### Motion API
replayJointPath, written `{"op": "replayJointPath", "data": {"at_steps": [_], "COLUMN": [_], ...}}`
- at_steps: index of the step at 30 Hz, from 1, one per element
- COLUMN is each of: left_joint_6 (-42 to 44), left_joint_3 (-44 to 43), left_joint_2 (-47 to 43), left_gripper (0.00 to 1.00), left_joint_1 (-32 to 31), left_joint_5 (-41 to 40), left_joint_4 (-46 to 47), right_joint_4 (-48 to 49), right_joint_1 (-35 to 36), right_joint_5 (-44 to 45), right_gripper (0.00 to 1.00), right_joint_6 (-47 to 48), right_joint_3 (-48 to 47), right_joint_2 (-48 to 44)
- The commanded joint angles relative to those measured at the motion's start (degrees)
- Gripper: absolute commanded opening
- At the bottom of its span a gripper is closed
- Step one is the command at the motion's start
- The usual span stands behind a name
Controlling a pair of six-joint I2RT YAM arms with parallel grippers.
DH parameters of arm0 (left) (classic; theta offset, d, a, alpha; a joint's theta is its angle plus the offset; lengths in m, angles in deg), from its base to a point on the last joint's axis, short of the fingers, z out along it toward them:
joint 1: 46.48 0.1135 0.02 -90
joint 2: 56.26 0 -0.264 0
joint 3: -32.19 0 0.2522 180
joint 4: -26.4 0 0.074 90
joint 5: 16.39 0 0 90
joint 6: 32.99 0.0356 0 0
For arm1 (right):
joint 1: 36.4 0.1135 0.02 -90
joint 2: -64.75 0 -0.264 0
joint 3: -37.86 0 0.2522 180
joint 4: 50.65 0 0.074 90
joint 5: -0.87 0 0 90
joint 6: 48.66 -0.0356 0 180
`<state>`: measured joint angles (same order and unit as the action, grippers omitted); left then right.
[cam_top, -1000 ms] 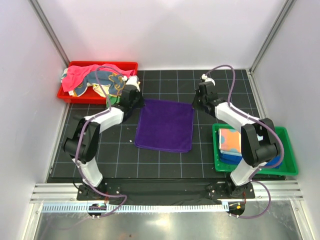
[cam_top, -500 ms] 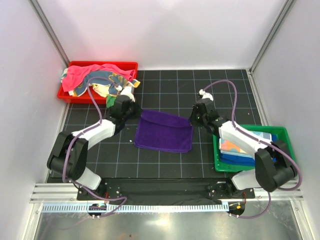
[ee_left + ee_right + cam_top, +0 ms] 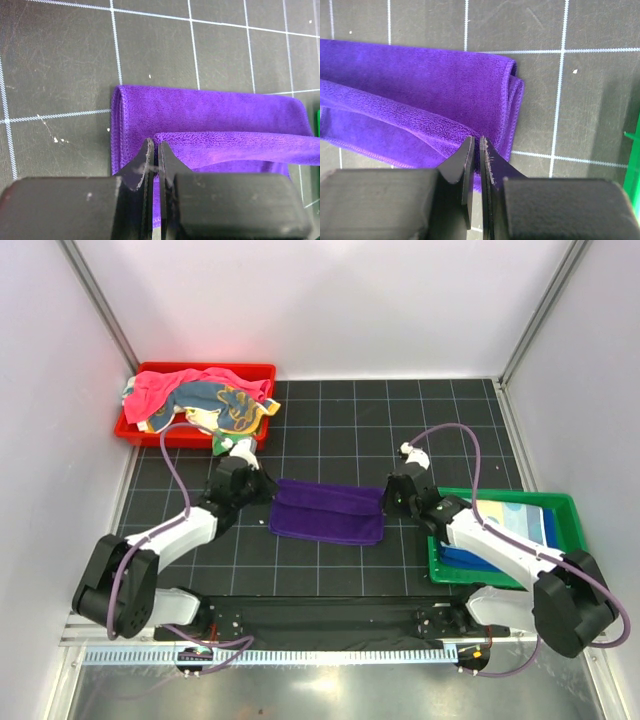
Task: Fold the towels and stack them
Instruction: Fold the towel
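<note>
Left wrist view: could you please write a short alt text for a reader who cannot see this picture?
The left hand, closed, pinches the corner of the upper layer of a purple towel. The towel lies partly folded over itself on a black mat with white grid lines.

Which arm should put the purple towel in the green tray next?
Probably the right. The right gripper pinches the purple towel at the end beside the green tray; the left gripper holds the end away from it.
</note>
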<state>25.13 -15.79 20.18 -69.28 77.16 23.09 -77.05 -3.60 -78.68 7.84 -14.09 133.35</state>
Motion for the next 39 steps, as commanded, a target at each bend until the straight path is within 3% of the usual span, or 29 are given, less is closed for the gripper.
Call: {"op": "replayJointPath", "data": {"at_steps": [1, 20, 23, 25, 29, 33, 39], "left_joint_6": [-0.9, -4.0, -4.2, -4.4, -4.5, -3.5, -3.9], "left_joint_3": [1.4, 7.5, 8.3, 8.7, 7.9, 4.7, -0.2], "left_joint_2": [-2.6, -7.2, -6.7, -6.6, -9.7, -14.5, -16.7], "left_gripper": [0.00, 0.01, 0.11, 0.17, 0.25, 0.32, 0.31], "left_joint_1": [0.3, 0.1, 0.0, -0.1, -0.1, 0.0, -0.1], "left_joint_5": [0.4, 2.7, 2.8, 3.1, 3.0, 0.2, -0.3], "left_joint_4": [1.6, 1.3, 1.8, 2.0, -0.6, -10.0, -17.0], "right_joint_4": [-0.7, -0.7, 0.1, 0.3, -1.6, -5.1, -8.7], "right_joint_1": [1.2, 4.5, 4.9, 5.1, 5.3, 5.3, 5.4], "right_joint_5": [3.2, 4.7, 4.5, 4.4, 4.7, 5.6, 5.9], "right_gripper": [0.06, 0.06, 0.12, 0.23, 0.36, 0.39, 0.40], "right_joint_6": [-2.2, -6.6, -7.2, -7.5, -7.5, -7.4, -8.2], "right_joint_3": [0.7, 7.0, 7.9, 8.5, 8.4, 6.8, 3.7], "right_joint_2": [-2.8, -7.0, -6.3, -6.1, -7.7, -10.3, -11.3]}}
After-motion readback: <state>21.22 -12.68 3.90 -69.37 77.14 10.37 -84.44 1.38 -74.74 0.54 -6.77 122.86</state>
